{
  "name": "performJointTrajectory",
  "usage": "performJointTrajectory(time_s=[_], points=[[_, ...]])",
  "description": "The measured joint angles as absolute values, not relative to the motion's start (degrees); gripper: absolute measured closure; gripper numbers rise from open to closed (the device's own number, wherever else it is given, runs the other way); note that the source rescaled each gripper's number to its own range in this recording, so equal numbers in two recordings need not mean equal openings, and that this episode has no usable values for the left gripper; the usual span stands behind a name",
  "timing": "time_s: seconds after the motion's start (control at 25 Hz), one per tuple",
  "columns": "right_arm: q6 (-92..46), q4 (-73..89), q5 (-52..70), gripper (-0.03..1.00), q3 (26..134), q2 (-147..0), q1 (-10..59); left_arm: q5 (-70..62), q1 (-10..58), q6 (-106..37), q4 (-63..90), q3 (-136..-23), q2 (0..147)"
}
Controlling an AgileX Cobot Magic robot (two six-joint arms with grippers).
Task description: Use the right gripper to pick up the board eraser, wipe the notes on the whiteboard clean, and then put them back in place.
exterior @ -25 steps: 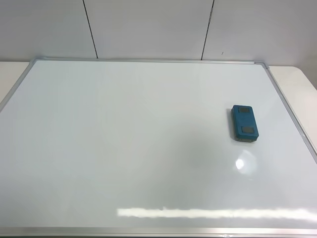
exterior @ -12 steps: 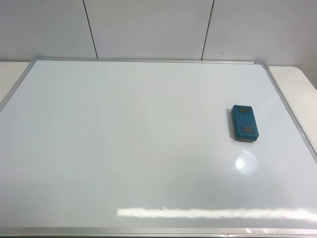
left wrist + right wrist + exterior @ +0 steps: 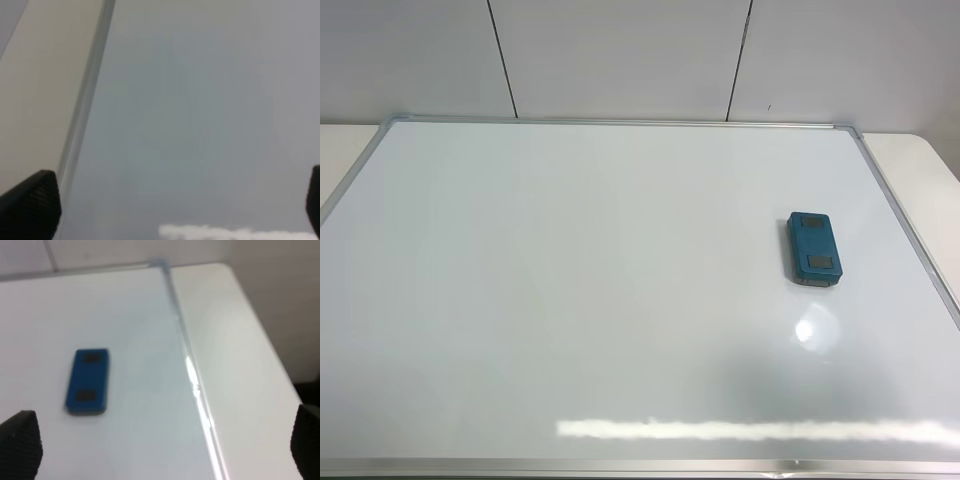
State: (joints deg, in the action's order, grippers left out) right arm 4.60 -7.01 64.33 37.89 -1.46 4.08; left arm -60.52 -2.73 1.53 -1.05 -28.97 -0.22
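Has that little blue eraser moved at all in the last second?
No. The board eraser lies flat at the same spot on the whiteboard, equally far from its right frame edge as before.

Cream tabletop [image 3: 930,170] under board; pale panelled wall [image 3: 620,55] behind, dark seams.

This looks like an office or lab test station rather than a home. A large whiteboard [image 3: 570,300] with a thin silver-grey metal frame lies flat on a pale cream table [image 3: 240,350], filling nearly the whole surface. Behind it stands a plain wall [image 3: 620,55] of smooth light-grey panels divided by thin dark vertical seams. Ceiling lighting reflects off the glossy board as a long bright strip. A teal board eraser [image 3: 813,249] lies on the board, typical office or classroom kit.
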Motion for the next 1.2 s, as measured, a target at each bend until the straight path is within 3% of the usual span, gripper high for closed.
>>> performJointTrajectory(time_s=[0.36, 1.2], points=[[1.9, 0.4, 61.2, -0.03, 28.5, 0.1, 4.1, -60.5, -2.7, 1.6, -1.0, -29.0, -0.2], [1.7, 0.7, 61.0, -0.03, 28.1, 0.1, 4.1, -60.5, -2.7, 1.6, -1.0, -29.0, -0.2]])
